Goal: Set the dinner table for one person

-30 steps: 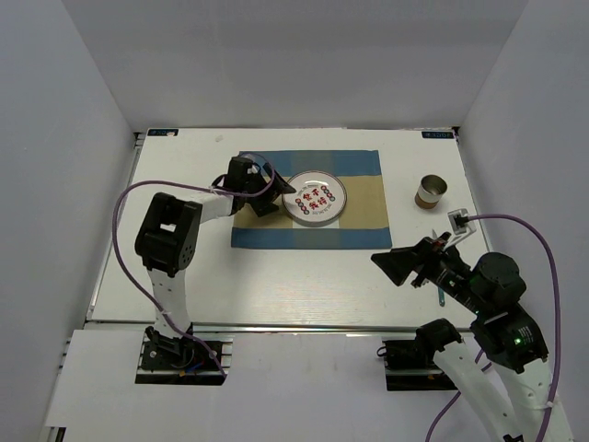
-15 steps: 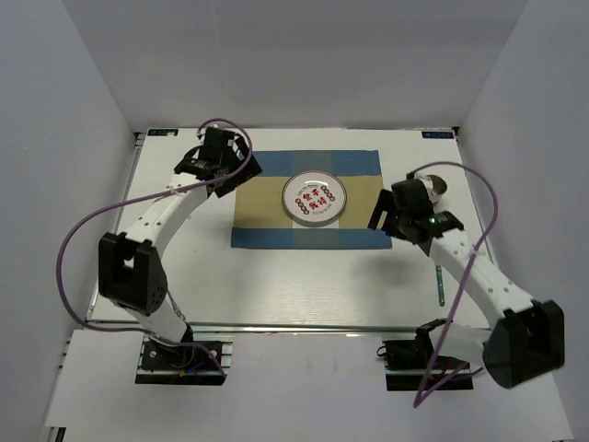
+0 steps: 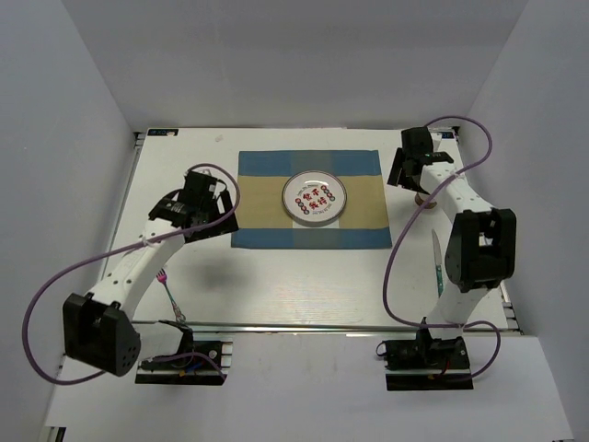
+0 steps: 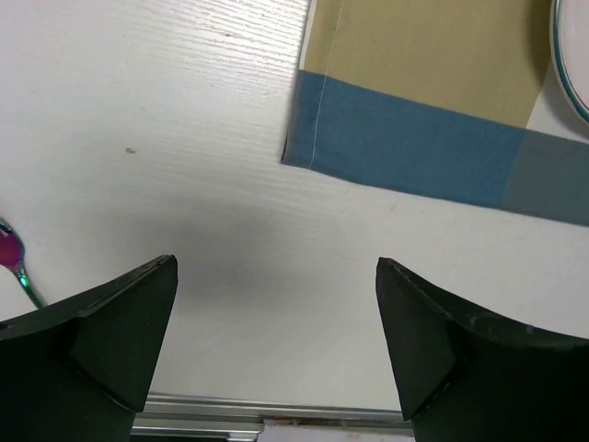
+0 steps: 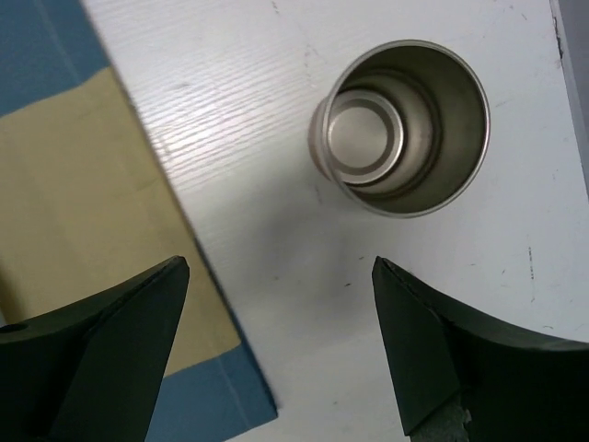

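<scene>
The white dinner table (image 3: 304,285) carries a blue-and-tan placemat (image 3: 359,226) with a round patterned plate (image 3: 316,196) on it. My left gripper (image 3: 204,224) hangs open over bare tabletop just off the placemat's near-left corner (image 4: 405,147); nothing sits between its fingers (image 4: 120,322). Open too, my right gripper (image 3: 405,173) hovers at the back right between the placemat edge (image 5: 83,184) and an upright empty metal cup (image 5: 400,124). In the top view the right arm hides most of the cup (image 3: 421,197).
An iridescent pink-ended utensil (image 3: 170,293) lies near the front left and shows at the left wrist view's edge (image 4: 14,262). A teal-handled knife (image 3: 437,267) lies at the right. The aluminium rail (image 4: 276,410) runs along the near edge. White walls enclose the table.
The left arm has swung from the back-left of the placemat to its near-left corner. The right arm has moved from the placemat's right edge back to the cup. Both grippers stayed open.
</scene>
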You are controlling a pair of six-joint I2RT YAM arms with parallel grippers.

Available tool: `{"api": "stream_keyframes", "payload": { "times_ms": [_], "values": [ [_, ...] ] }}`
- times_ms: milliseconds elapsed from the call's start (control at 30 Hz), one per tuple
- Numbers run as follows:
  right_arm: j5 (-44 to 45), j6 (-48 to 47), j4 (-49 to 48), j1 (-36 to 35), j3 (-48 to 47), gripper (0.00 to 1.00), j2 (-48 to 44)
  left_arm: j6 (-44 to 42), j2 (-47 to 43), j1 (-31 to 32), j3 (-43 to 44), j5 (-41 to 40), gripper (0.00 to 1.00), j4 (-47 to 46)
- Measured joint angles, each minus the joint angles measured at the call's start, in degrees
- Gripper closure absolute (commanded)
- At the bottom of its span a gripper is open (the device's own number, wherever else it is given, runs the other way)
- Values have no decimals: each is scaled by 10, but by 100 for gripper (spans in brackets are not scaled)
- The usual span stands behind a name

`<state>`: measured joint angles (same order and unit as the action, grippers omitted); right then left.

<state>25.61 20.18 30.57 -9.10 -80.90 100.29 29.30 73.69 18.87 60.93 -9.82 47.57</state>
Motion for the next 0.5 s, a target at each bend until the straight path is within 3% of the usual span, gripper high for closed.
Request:
{"api": "stream_keyframes", "payload": {
  "times_ms": [233,500],
  "values": [
    [-22,-42,4,43,-38,17,60,-36,-103,0,-68,2,2,-30],
    [-48,-72,2,64,-108,21,107,-52,-75,0,-82,26,2,-41]
  ]
}}
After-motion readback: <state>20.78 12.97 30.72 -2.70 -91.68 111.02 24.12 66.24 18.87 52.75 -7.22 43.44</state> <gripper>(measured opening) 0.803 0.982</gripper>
